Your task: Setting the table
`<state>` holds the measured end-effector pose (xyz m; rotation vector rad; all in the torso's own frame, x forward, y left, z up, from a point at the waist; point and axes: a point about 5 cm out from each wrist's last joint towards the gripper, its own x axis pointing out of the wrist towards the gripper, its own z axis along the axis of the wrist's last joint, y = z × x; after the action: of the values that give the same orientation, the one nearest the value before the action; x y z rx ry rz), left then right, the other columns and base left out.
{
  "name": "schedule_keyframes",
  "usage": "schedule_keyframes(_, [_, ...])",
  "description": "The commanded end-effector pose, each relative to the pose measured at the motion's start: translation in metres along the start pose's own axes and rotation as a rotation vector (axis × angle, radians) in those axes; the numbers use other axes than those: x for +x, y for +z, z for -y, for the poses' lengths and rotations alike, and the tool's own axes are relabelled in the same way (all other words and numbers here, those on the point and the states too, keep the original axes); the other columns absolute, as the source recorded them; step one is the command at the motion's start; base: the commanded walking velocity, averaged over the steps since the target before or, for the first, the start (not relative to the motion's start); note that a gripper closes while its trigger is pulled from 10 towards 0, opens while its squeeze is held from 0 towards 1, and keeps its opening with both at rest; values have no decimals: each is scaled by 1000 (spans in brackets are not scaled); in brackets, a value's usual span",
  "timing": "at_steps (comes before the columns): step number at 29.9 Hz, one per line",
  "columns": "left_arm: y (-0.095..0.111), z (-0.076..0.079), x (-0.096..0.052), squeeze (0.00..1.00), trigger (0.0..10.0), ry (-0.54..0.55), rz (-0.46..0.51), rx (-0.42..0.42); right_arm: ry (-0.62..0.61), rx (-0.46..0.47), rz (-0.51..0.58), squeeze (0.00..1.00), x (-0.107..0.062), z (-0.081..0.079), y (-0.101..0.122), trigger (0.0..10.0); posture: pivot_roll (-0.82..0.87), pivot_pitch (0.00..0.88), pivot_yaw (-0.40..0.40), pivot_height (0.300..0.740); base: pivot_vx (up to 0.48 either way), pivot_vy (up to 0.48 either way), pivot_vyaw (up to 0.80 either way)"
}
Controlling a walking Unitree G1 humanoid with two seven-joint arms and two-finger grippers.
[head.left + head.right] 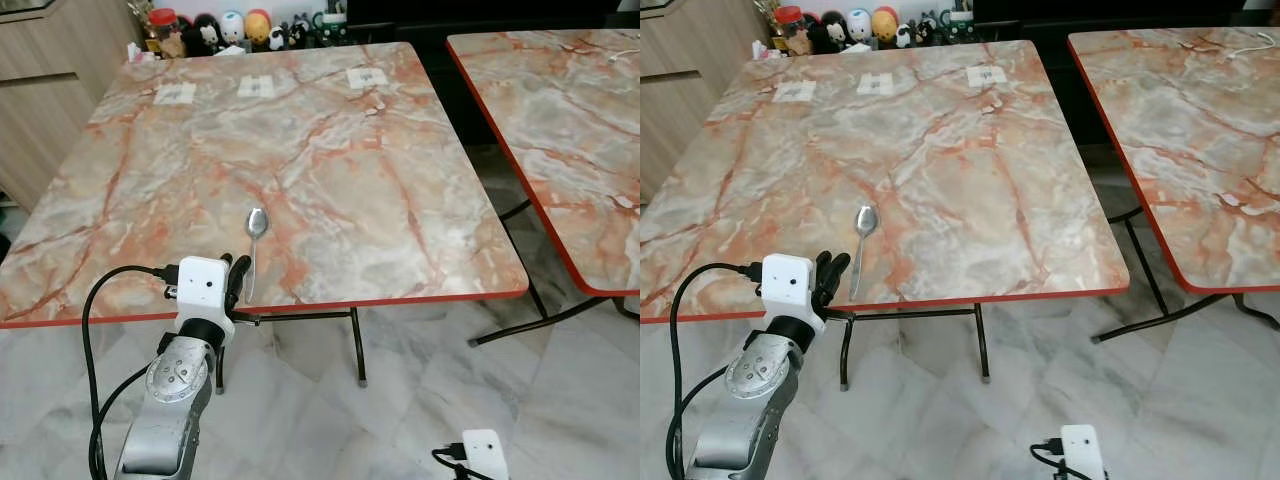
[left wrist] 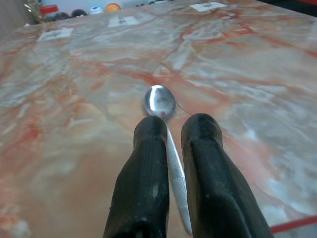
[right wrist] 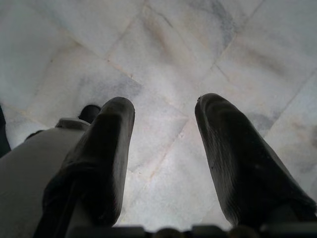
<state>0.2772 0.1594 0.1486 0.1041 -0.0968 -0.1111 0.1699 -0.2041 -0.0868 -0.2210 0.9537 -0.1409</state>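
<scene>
A metal spoon (image 1: 257,223) lies on the marble table (image 1: 330,160) near the front edge, bowl pointing away from me. My left gripper (image 1: 238,268) sits at the table's front edge over the spoon's handle. In the left wrist view its two black fingers (image 2: 148,163) stand close together with the handle (image 2: 174,163) filling the narrow slit between them, and the spoon's bowl (image 2: 159,100) rests on the table just past the tips. My right gripper (image 3: 163,129) hangs low over the floor, open and holding nothing.
Three small paper cards (image 1: 256,87) lie along the table's far side, with figurines and jars (image 1: 230,28) behind them. A second marble table (image 1: 570,120) stands to the right across a gap. A wooden cabinet (image 1: 40,70) is at the left. The floor is marble tile (image 1: 420,390).
</scene>
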Motion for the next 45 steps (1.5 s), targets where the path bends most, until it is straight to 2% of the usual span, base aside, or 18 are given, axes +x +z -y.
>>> schedule_keyframes(1, [-4,-3,-2,0,10000,6,-30,8,4,-3,-15,0,-1,0,-5,10000,-31,134,43,740,401,0,0])
schedule_keyframes(14, [-5,-2,-2,0,10000,-15,-37,5,5,-4,-15,0,-1,0,-5,10000,-29,136,39,740,327,0,0])
schedule_keyframes(21, [-14,8,-4,0,10000,-103,-111,52,5,-8,-14,0,-1,0,-5,10000,-28,136,38,740,0,0,0])
schedule_keyframes(24, [-17,8,-5,0,10000,-90,-141,55,5,-9,-14,0,-1,0,-5,10000,-27,134,38,740,0,0,0])
schedule_keyframes(25, [-19,7,-6,792,10000,-72,-152,41,5,-9,-14,0,-1,0,-5,10000,-29,133,39,740,0,0,0])
schedule_keyframes(26, [-19,7,-6,792,10000,-72,-152,41,5,-9,-14,0,-1,0,-5,10000,-29,133,39,740,0,0,0])
schedule_keyframes(27, [-19,4,-8,1000,10000,-54,-158,25,5,-9,-14,0,-1,0,-5,10000,-29,133,41,740,0,0,0])
schedule_keyframes(30, [-19,0,-11,1000,10000,-25,-168,30,4,-8,-14,0,-1,0,-5,10000,-28,133,41,740,0,0,0])
schedule_keyframes(34, [-9,-16,-18,1000,10000,63,-167,41,5,-9,-15,0,-1,0,-5,10000,-16,131,41,740,0,0,0])
schedule_keyframes(37, [-11,-25,-25,1000,10000,101,-217,57,8,-9,-15,0,-1,-1,-4,10000,-13,130,43,740,0,0,0])
schedule_keyframes(41, [-11,-24,-27,1000,10000,74,-240,39,9,-9,-14,0,-1,-1,-4,10000,-7,127,41,740,0,0,0])
schedule_keyframes(42, [-10,-20,-26,1000,10000,36,-250,41,10,-9,-14,0,-1,-1,-4,10000,-1,122,41,740,0,0,0])
schedule_keyframes(44, [-9,-19,-25,1000,10000,26,-255,52,11,-10,-14,0,-1,-1,-4,10000,-2,120,41,740,0,0,0])
schedule_keyframes(45, [-9,-15,-22,1000,10000,11,-270,89,12,-9,-13,0,-1,-2,-3,10000,-5,114,42,740,0,0,0])
